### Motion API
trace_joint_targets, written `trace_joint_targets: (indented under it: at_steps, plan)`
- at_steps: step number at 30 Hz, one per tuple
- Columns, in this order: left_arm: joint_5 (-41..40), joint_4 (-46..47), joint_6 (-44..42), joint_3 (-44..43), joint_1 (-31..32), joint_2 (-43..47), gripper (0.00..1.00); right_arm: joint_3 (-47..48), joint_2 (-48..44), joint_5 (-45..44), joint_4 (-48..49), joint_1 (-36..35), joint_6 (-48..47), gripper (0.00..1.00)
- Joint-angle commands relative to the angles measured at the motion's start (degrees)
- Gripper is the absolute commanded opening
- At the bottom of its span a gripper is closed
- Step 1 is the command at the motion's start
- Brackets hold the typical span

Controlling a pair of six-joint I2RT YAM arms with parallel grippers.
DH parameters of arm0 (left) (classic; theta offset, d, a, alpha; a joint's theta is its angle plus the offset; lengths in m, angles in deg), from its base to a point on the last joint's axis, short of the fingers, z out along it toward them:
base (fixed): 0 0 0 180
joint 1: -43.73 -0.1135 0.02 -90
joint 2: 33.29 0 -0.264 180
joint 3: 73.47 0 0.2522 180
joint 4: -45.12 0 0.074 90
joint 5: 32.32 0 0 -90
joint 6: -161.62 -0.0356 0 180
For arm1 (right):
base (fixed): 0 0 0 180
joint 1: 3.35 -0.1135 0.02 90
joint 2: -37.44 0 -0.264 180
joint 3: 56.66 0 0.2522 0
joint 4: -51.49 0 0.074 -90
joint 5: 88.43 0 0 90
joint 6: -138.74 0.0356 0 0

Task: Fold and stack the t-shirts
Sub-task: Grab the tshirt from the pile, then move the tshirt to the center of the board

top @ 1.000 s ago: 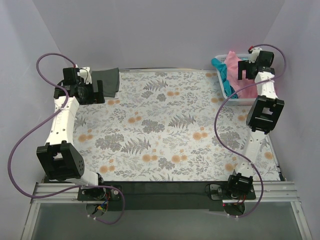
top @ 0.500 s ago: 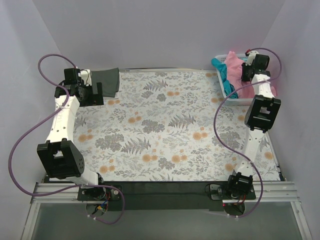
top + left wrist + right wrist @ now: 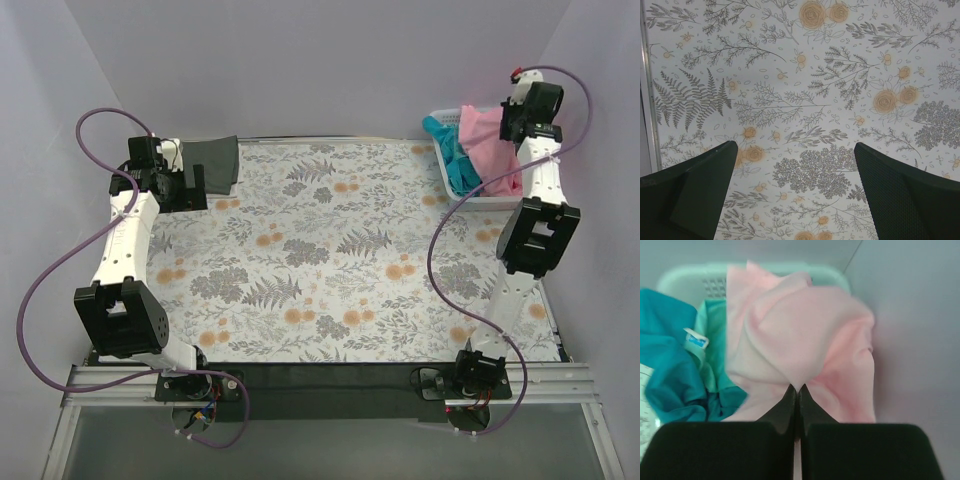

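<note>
The light pink t-shirt (image 3: 482, 138) hangs bunched over the white mesh basket (image 3: 488, 204). My right gripper (image 3: 506, 124) is shut on a pinched fold of it, held above the basket. In the right wrist view the pads (image 3: 790, 402) meet on a peak of pink t-shirt (image 3: 800, 330). The teal t-shirt (image 3: 449, 152) lies crumpled in the basket's left half (image 3: 670, 360). A dark charcoal t-shirt (image 3: 216, 160) lies flat at the far left corner. My left gripper (image 3: 192, 183) hovers open just in front of it, with only tablecloth (image 3: 805, 75) between its fingers (image 3: 700, 190).
The floral tablecloth (image 3: 330, 250) covers the table. The basket's rim (image 3: 690, 277) stands close to the right wall at the far right corner. Purple cables loop beside both arms.
My right gripper has shut on the pink t-shirt and risen up and to the right, drawing the cloth out of the basket. The left arm has hardly moved.
</note>
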Motion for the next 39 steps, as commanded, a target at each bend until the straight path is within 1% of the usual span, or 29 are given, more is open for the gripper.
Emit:
trace_joint_targets:
  at_steps: [1, 8, 14, 19, 21, 22, 24, 25, 27, 30, 31, 33, 34, 36, 37, 39]
  plan:
    - [1.15, 1.61, 0.06, 0.87, 0.13, 1.97, 0.98, -0.88, -11.60, 0.48, 4.96, 0.43, 2.00, 0.01]
    - [2.21, 3.02, 0.15, 1.13, 0.22, 2.67, 0.98, -1.50, -17.15, 0.75, 5.05, 0.43, 2.10, 0.01]
    - [4.31, 4.16, 0.50, 1.48, 0.22, 4.60, 0.98, -0.71, -24.61, 9.60, 5.05, 0.43, 4.20, 0.01]
    - [8.96, 6.26, 1.03, 2.71, 0.22, 7.15, 0.98, -0.88, -32.88, 14.45, 5.05, -0.53, 4.91, 0.01]
    - [9.76, 7.58, 1.64, 3.42, 0.13, 8.12, 0.98, -2.02, -35.51, 18.12, 5.22, -0.97, 4.47, 0.01]
    - [10.46, 8.02, 1.91, 3.68, 0.22, 8.29, 0.98, -2.81, -38.48, 19.46, 6.44, -1.49, 4.04, 0.01]
    - [11.17, 8.64, 2.52, 3.68, 0.22, 8.30, 0.98, -6.23, -41.66, 22.45, 8.64, -2.37, 3.77, 0.01]
    - [11.52, 8.73, 3.13, 3.59, 0.13, 8.21, 0.98, -7.20, -44.64, 23.24, 10.48, -3.68, 3.51, 0.01]
    - [12.40, 9.08, 3.93, 3.68, 0.22, 8.29, 0.98, -9.31, -47.20, 25.61, 11.64, -5.53, 2.80, 0.01]
    - [13.81, 9.78, 5.42, 3.68, 0.13, 8.65, 0.98, -12.55, -51.42, 26.41, 12.43, -11.76, -0.44, 0.01]
    - [14.16, 9.87, 6.30, 3.59, 0.04, 9.08, 0.98, -13.62, -53.35, 26.32, 12.95, -16.13, -1.23, 0.01]
    - [15.21, 10.40, 7.00, 3.59, -0.05, 9.79, 0.98, -16.68, -54.85, 25.37, 14.80, -20.46, -3.08, 0.01]
    - [15.48, 10.75, 7.44, 3.85, 0.04, 10.83, 0.98, -17.48, -55.82, 25.01, 15.24, -24.05, -3.35, 0.01]
    - [16.18, 11.71, 8.32, 4.29, -0.05, 12.07, 0.98, -18.81, -56.09, 24.31, 15.33, -27.24, -3.18, 0.01]
    - [16.45, 12.07, 8.59, 4.90, -0.13, 13.38, 0.98, -21.25, -56.18, 24.30, 15.33, -30.04, -2.74, 0.01]
    - [17.59, 12.68, 8.77, 5.70, -0.31, 14.71, 0.98, -24.86, -57.14, 24.21, 15.07, -32.69, -1.25, 0.01]
